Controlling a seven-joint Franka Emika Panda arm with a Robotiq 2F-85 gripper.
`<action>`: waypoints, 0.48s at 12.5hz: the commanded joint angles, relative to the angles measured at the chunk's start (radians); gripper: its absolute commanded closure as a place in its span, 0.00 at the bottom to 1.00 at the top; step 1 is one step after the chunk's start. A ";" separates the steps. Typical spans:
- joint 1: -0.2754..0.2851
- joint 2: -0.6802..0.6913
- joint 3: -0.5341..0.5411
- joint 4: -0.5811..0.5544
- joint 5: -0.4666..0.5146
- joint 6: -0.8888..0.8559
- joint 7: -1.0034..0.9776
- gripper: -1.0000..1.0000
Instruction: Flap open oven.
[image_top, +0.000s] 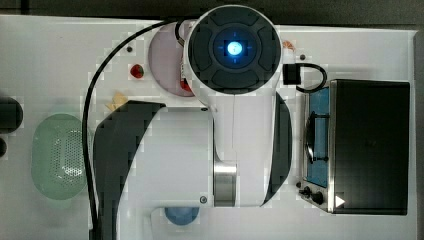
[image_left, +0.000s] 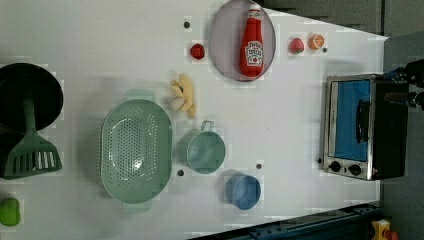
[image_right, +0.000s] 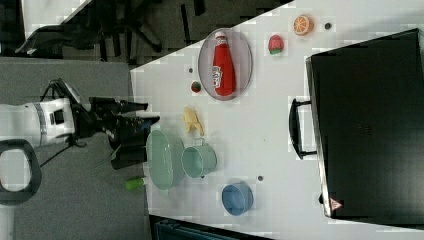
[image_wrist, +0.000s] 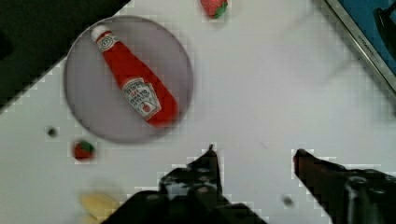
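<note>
White worktop (image_left: 300, 110) lies bare before the oven (image_left: 365, 127), door shut; gripper (image_wrist: 254, 156) hovers wide open, empty, near the ketchup plate (image_wrist: 84, 107).

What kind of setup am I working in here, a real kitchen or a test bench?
Likely a lab bench staged as a kitchen: a white table with a toaster oven, toy-like fruit such as a strawberry, and office chairs on grey floor.

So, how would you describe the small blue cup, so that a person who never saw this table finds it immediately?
In the left view, start from the big green colander. On its right stands a light green pot with a handle, and just past that pot, nearer the table's lower edge, sits the blue cup. It is the one blue vessel among green ones.
</note>
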 joint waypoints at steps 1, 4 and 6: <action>-0.008 -0.339 -0.057 -0.156 -0.008 -0.204 0.104 0.21; -0.008 -0.339 -0.057 -0.156 -0.008 -0.204 0.104 0.00; -0.008 -0.339 -0.057 -0.156 -0.008 -0.204 0.104 0.05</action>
